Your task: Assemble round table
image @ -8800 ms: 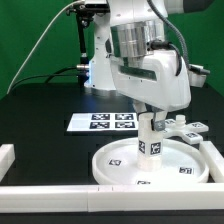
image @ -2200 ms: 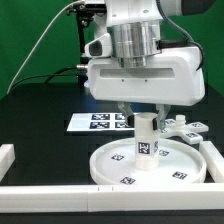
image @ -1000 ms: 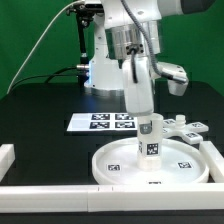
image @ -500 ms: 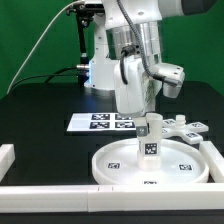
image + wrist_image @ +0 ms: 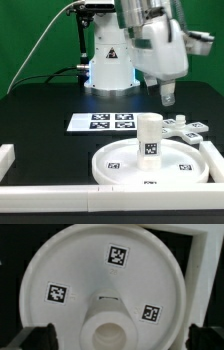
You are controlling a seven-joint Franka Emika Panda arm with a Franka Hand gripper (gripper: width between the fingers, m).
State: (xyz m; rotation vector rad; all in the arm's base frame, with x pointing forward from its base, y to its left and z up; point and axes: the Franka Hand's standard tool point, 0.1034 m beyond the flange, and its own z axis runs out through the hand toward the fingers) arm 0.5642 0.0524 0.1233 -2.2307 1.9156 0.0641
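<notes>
- Leg (image 5: 150, 136) upright at centre of round disc (image 5: 112, 161) on bench (image 5: 40, 110).
- Fingers (image 5: 167, 96) spread apart, empty, clear above leg.
- Square black-and-white tags on disc and leg.

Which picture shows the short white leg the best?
The exterior view: the leg stands upright on the round disc, its whole side and tag showing. The wrist view looks down on it, showing its hollow top and only part of its side.
</notes>
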